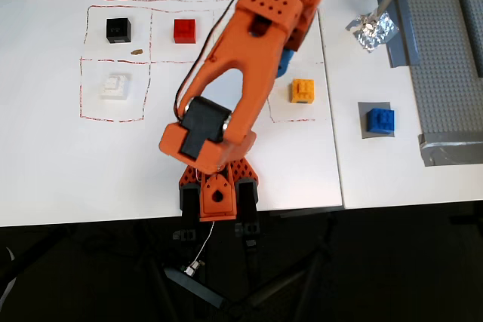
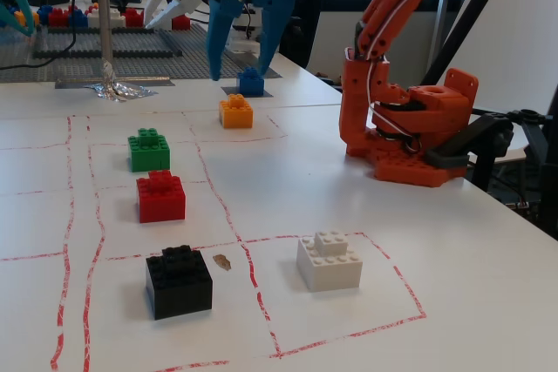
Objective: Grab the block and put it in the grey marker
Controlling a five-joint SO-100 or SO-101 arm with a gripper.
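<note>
Block (image 1: pixel 380 120) sits on grey marker (image 1: pixel 365 130) (placement looks done) | gripper (image 2: pixel 245 65) spread, empty, above counter (image 2: pixel 436 250) near orange-yellow brick (image 2: pixel 235 111) | left: retreat only

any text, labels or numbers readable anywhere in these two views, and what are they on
None. No printed word, number or brand can be read in either view.
The red lines on the table are hand-drawn boxes, not writing.
The blue block, the other bricks and the orange arm show no legible marking.
</note>
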